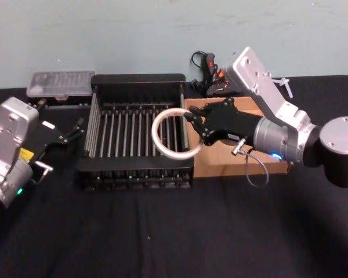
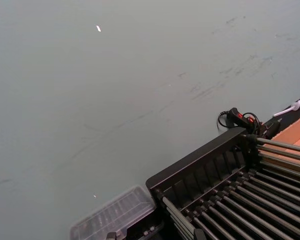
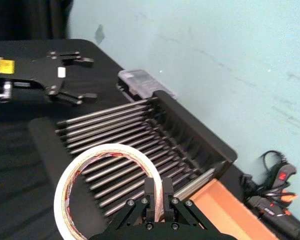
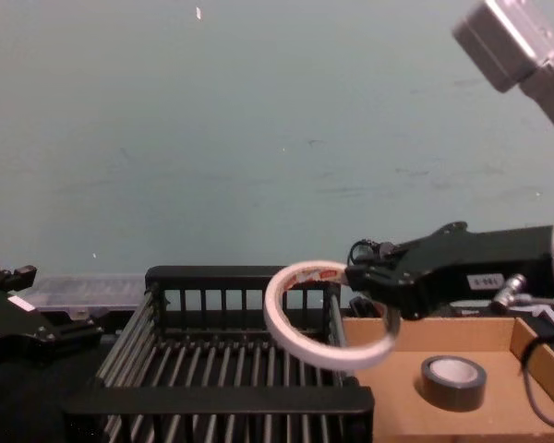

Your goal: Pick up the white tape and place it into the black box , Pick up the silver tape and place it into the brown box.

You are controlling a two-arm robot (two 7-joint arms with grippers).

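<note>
The white tape (image 1: 155,134) hangs tilted over the right side of the black box (image 1: 139,81), above its slatted floor. My right gripper (image 1: 195,128) is shut on the ring's right edge. In the chest view the white tape (image 4: 282,328) is lifted above the black box (image 4: 212,399), gripped by the right gripper (image 4: 358,268). The silver tape (image 4: 453,383) lies flat in the brown box (image 4: 517,388), right of the crate. The right wrist view shows the fingers (image 3: 150,187) pinching the white tape (image 3: 62,197). My left gripper (image 1: 78,128) waits open beside the crate's left wall.
A clear plastic case (image 1: 61,84) sits behind the crate's left corner. Behind the brown box (image 1: 232,162), by the wall, lies a black glue gun (image 1: 209,72) with its cable. Black cloth covers the table in front.
</note>
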